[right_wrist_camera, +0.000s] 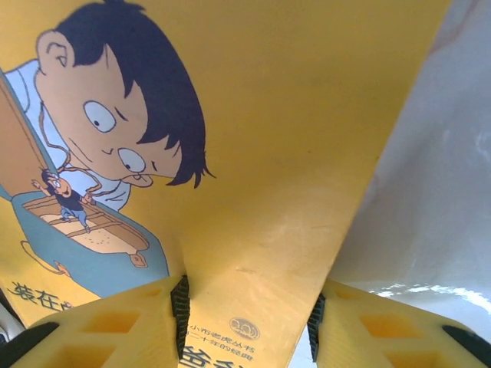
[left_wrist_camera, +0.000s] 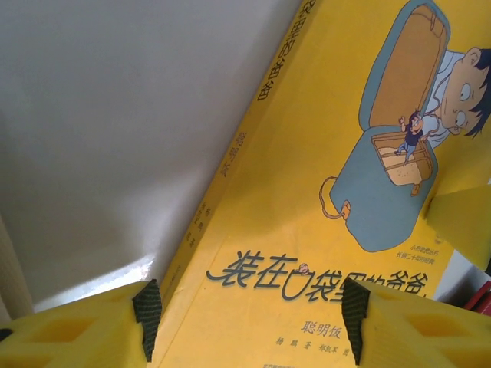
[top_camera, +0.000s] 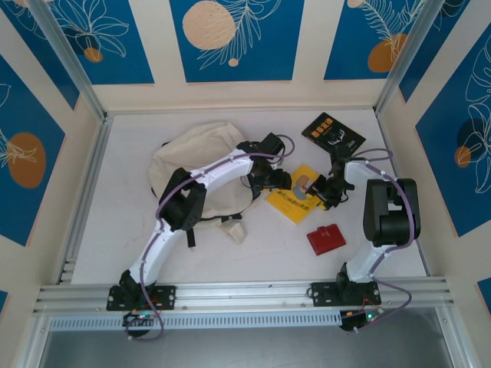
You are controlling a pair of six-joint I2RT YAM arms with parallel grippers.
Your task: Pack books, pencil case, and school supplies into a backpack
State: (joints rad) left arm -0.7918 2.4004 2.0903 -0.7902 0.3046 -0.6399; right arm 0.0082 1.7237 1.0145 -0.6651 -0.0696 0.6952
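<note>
The cream backpack [top_camera: 201, 170] lies at the left middle of the table, with my left arm stretched across it. To its right a yellow book with a blue cartoon [top_camera: 295, 198] lies flat. My left gripper [top_camera: 285, 182] is at the book's left side. In the left wrist view it [left_wrist_camera: 252, 318] is open, one finger past the spine and the other over the cover [left_wrist_camera: 307, 192]. My right gripper [top_camera: 321, 192] is at the book's right side. It [right_wrist_camera: 248, 320] is open astride the edge of the cover [right_wrist_camera: 276, 153]. A black book [top_camera: 332, 136] lies behind.
A small flat red case [top_camera: 327, 238] lies near the right arm's base, in front of the yellow book. The enclosure's walls and metal rails [top_camera: 84, 192] border the white table on all sides.
</note>
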